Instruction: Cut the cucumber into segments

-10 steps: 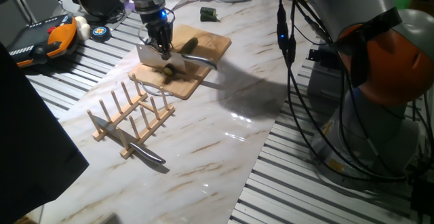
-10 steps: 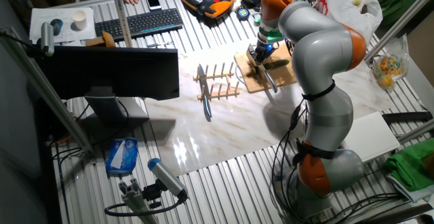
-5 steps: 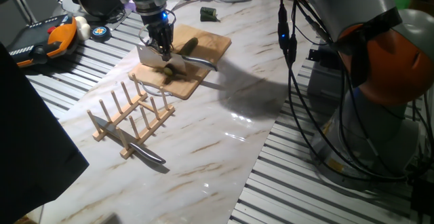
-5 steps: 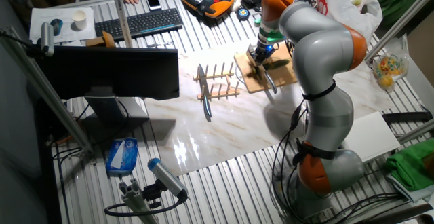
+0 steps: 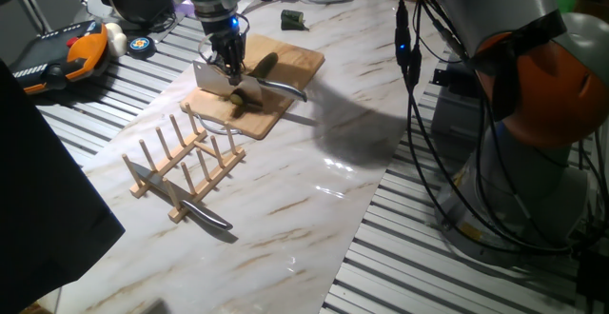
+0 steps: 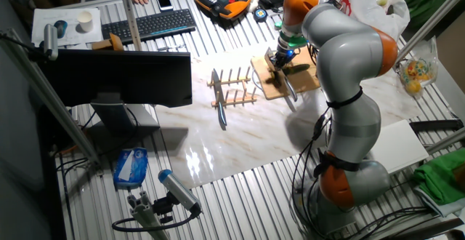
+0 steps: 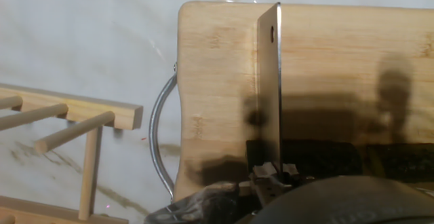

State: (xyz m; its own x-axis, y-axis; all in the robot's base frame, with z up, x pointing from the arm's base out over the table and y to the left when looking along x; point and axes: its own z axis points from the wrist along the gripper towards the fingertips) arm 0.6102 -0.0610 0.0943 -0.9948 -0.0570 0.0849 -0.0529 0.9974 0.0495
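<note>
The cucumber (image 5: pixel 265 64) lies on the wooden board (image 5: pixel 295 62), dark green, just right of my gripper. A short dark green segment (image 5: pixel 245 103) lies nearer the board's front edge. My gripper (image 5: pixel 230 65) is shut on the top of a cleaver's broad blade (image 5: pixel 210 76), which is down at the board beside the cucumber. In the hand view the blade (image 7: pixel 269 81) shows edge-on over the board (image 7: pixel 217 61), and a dark green strip of cucumber (image 7: pixel 352 159) runs across under it. In the other fixed view the gripper (image 6: pixel 279 57) is over the board (image 6: pixel 305 82).
A small dark green stub (image 5: pixel 293 19) lies on the table behind the board. A wooden dish rack (image 5: pixel 181 166) holding another knife (image 5: pixel 195 209) stands in front of the board. A metal handle (image 7: pixel 157 146) sticks out from the board's edge towards the rack. A grey metal piece (image 5: pixel 285 88) lies over the board's right edge.
My gripper and the cleaver have hardly moved. The cucumber pieces have stayed in place.
</note>
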